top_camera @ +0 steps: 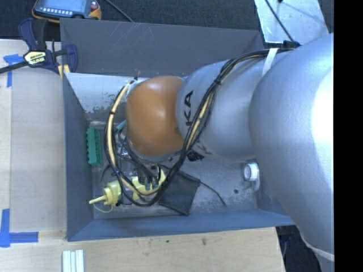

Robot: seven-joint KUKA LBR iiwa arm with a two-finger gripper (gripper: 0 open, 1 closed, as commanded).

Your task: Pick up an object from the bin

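Note:
My gripper [142,164] is low in the left half of the bin, and only its dark body shows beneath the arm's wrist. A small yellow thing with a pointed spout [109,195] lies just to its lower left, near the bin's front left corner. A flat black piece [180,195] lies on the floor to its lower right, tilted against the front wall. A green ribbed block [93,146] rests along the left wall, level with the gripper. What lies directly under the gripper is hidden.
A small silvery white thing [250,172] sits on the bin floor at the right, close under the arm. The arm and its orange cover hide most of the bin's middle and right. Yellow and black cables loop around the wrist.

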